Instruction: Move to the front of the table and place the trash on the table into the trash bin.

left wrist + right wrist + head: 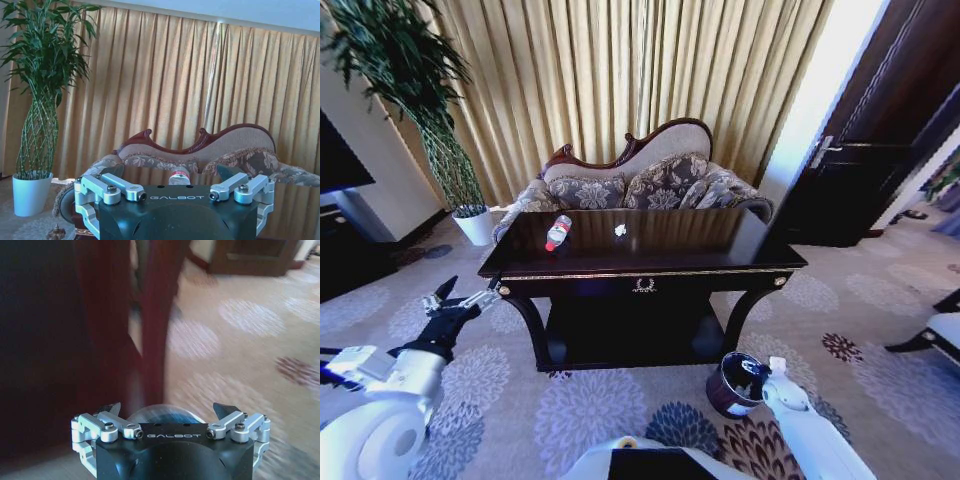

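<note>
As the head view has it, the table (645, 262) stands square ahead on the patterned carpet (570, 400), with a sofa (640, 180) behind it and curtains (620, 70) beyond. On its glossy top, toward the left, lies the bottle (558, 232), on its side, long axis running front to back with a slight slant; which end carries the cap cannot be made out. One paper scrap (620, 230) lies to the bottle's right, apart from it, near the middle of the top. The trash bin (732, 385) sits on the carpet by the table's front right leg. The left gripper (466, 299) hangs just off the table's front left corner, fingers spread apart. The right gripper (756, 371) is at the bin's rim; whether its fingers are apart or together cannot be told from here.

Left wrist view: left gripper (177, 184), fingers apart, nothing between them. Bottle (179, 176) straight ahead on the tabletop, end-on toward the camera. Potted plant (37, 100) in a white pot to one side.

Right wrist view: right gripper (170, 412), fingers apart, the bin's round rim (165, 415) between them; contact cannot be told. A table leg (152, 320) rises close ahead.
</note>
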Controlling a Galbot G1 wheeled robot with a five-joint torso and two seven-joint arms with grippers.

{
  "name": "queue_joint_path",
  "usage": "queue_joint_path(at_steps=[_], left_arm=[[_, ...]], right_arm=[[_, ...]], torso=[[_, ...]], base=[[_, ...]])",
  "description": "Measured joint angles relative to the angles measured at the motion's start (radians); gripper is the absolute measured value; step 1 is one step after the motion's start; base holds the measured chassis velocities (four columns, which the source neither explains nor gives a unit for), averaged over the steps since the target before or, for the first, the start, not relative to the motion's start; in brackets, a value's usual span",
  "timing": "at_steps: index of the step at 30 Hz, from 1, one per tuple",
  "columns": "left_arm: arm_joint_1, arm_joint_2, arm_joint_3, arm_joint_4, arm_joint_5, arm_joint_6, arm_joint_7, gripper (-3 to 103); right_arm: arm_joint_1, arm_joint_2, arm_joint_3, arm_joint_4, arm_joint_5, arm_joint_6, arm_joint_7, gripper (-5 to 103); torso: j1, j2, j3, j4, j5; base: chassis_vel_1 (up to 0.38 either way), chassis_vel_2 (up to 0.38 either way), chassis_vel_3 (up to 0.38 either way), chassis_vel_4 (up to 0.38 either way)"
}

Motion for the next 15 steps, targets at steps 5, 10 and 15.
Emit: queue_joint_path(at_steps=[5,10,15], left_arm=[[0.000,-0.005,0.003,0.000,0.000,0.000,0.000,100],[-0.002,-0.002,0.003,0.000,-0.002,0.000,0.000,100],[-0.002,-0.002,-0.001,0.000,-0.003,0.000,-0.001,100]], right_arm=[[-0.063,-0.009,0.050,0.252,0.017,0.080,-0.091,100],[-0.105,0.000,0.090,0.487,-0.003,0.123,-0.101,100],[-0.121,-0.005,0.116,0.679,-0.014,0.110,-0.094,100]], torso=[[0.000,0.000,0.000,0.0003,-0.0004],[0.000,0.000,0.000,0.0001,-0.0001],[0.000,0.000,0.000,0.0002,-0.0004]], base=[[0.000,0.000,0.000,0.000],[0.000,0.000,0.000,0.000],[0.000,0.000,0.000,0.000]])
